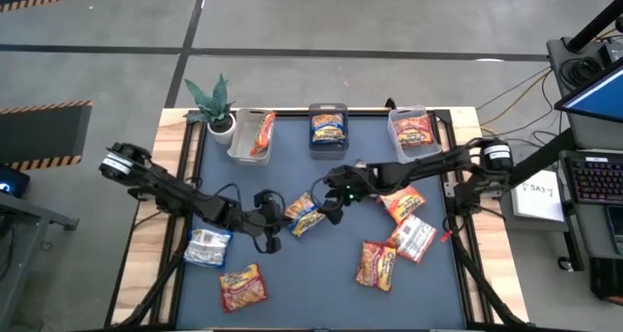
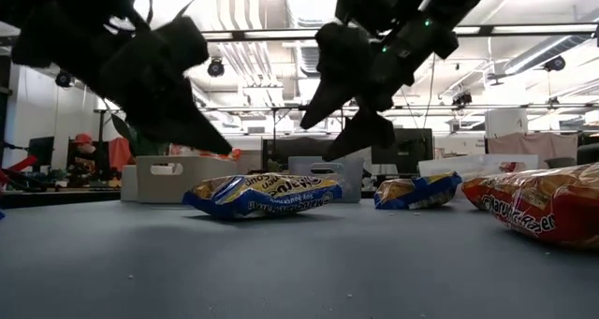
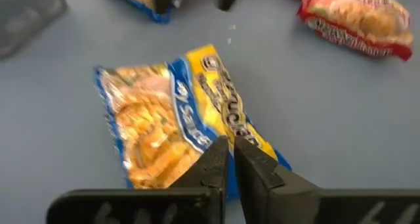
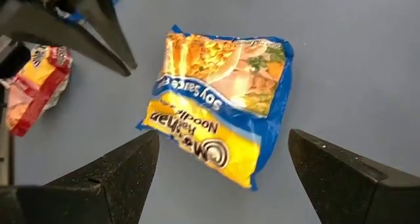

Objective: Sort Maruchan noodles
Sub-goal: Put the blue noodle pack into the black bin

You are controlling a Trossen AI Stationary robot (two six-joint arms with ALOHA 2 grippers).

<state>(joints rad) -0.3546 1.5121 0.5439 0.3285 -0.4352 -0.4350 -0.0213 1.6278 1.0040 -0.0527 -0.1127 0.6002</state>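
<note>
Blue-grey worktop (image 1: 292,264) carries two flat blue-and-yellow plastic noodle packets (image 1: 304,213) near its middle. My left end effector (image 3: 230,152) is pinched fully shut, holding nothing, its tips over the nearer packet's edge; my right end effector (image 4: 223,165) hangs wide open by the same one. To lift well, I judge I should reopen the left, straddle the crimped edge, then close.

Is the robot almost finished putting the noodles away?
Not yet. Three clear bins each hold a packet. The left gripper, shut, hangs over one blue-yellow packet without holding it; the right gripper is open above the same blue-yellow packet. Red packets and a silvery packet lie loose on the table.
</note>
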